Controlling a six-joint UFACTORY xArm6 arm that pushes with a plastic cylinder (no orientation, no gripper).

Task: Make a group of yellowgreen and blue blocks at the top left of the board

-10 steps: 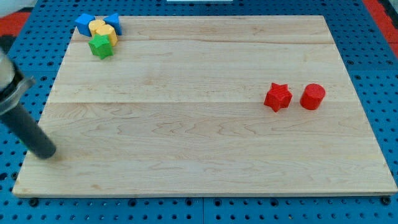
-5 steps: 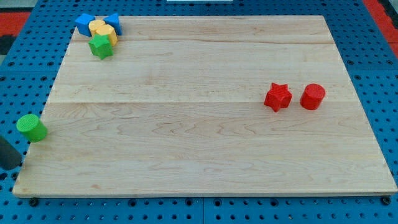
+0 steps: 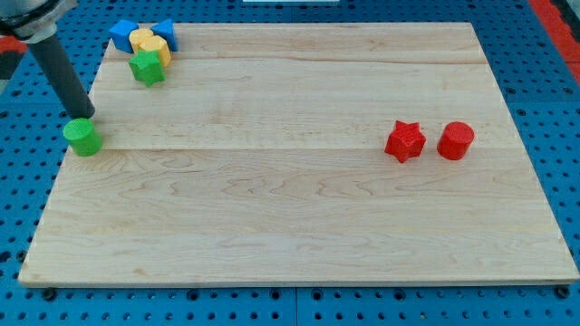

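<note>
A cluster sits at the board's top left: a blue block (image 3: pixel 121 34), a second blue block (image 3: pixel 167 32), two yellow blocks (image 3: pixel 142 38) (image 3: pixel 156 51), and a green star-shaped block (image 3: pixel 146 68) just below them. A green cylinder (image 3: pixel 82 138) stands apart, near the left edge and below the cluster. My tip (image 3: pixel 84 118) is right at the cylinder's upper side, on the side toward the cluster. The dark rod slants up from it to the view's top left.
A red star-shaped block (image 3: pixel 404 141) and a red cylinder (image 3: pixel 456 140) stand side by side at the right of the wooden board (image 3: pixel 290 217). Blue pegboard surrounds the board.
The green cylinder has moved up and to the right along the left edge, toward the cluster. My rod has gone from the lower left to just above the cylinder.
</note>
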